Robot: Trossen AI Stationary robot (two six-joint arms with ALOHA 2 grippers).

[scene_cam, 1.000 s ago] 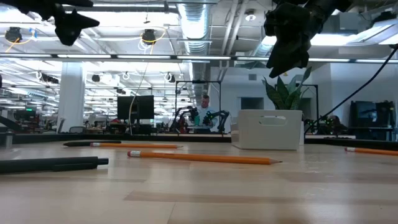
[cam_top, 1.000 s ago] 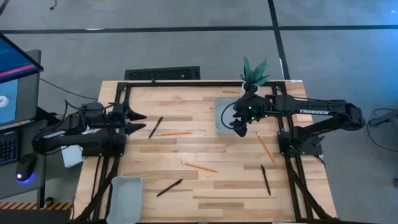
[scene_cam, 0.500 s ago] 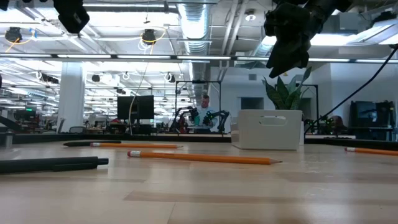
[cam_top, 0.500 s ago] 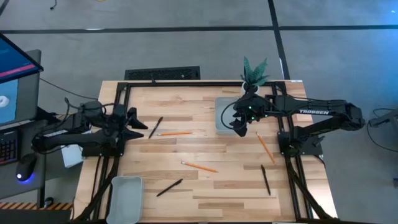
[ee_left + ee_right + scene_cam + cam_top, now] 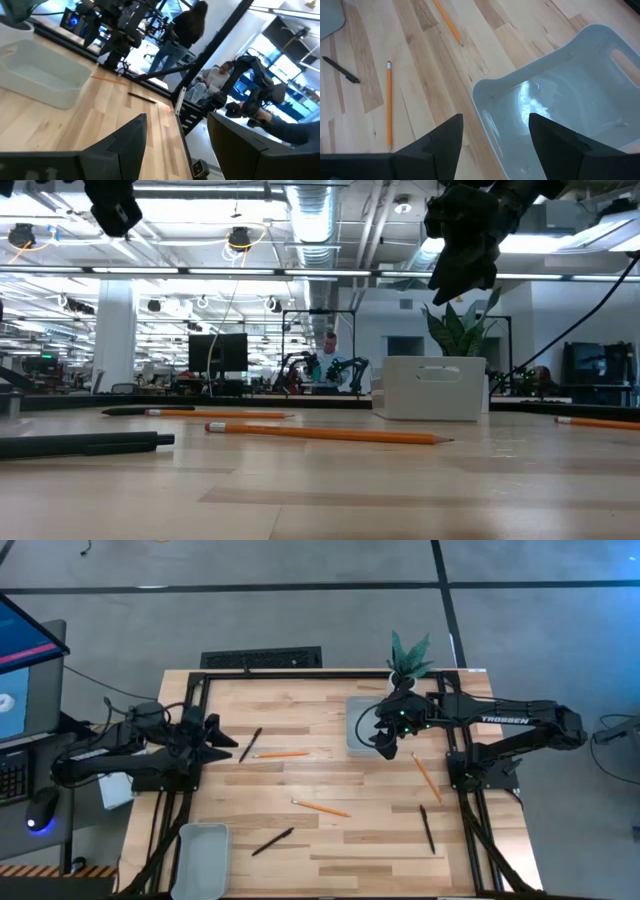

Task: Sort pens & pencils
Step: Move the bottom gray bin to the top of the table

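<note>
Nearest the front edge of the table (image 5: pixel 330 850) lie two pens — one (image 5: pixel 272 841) slanting just right of the grey tray (image 5: pixel 200 852) at the front left corner, the other (image 5: pixel 427 828) toward the front right, close to the frame rail. Just behind the first pen an orange pencil (image 5: pixel 320 807) lies near the table's middle, and a second pencil (image 5: pixel 426 777) slants on the right side, under the right arm. Farther back on the left, a third pencil (image 5: pixel 281 753) lies flat with the third pen (image 5: pixel 250 744) just beside its left end; whether they touch cannot be told.

The left gripper (image 5: pixel 226 741) hangs above the table's left edge, close to that pen and pencil, its fingers half open with nothing between them; in the wrist view the dark fingers (image 5: pixel 131 140) frame bare wood.

The right gripper (image 5: pixel 384 736) hovers over the second grey tray (image 5: pixel 356 730) at the back right — its fingers (image 5: pixel 445 140) also stand partly open and hold nothing. The tray below it (image 5: pixel 600 75) looks bare inside.

Behind that tray, at the table's back edge, stands a small green plant (image 5: pixel 409 656).

In the room beyond the table, a person (image 5: pixel 180 35) stands among other equipment.
</note>
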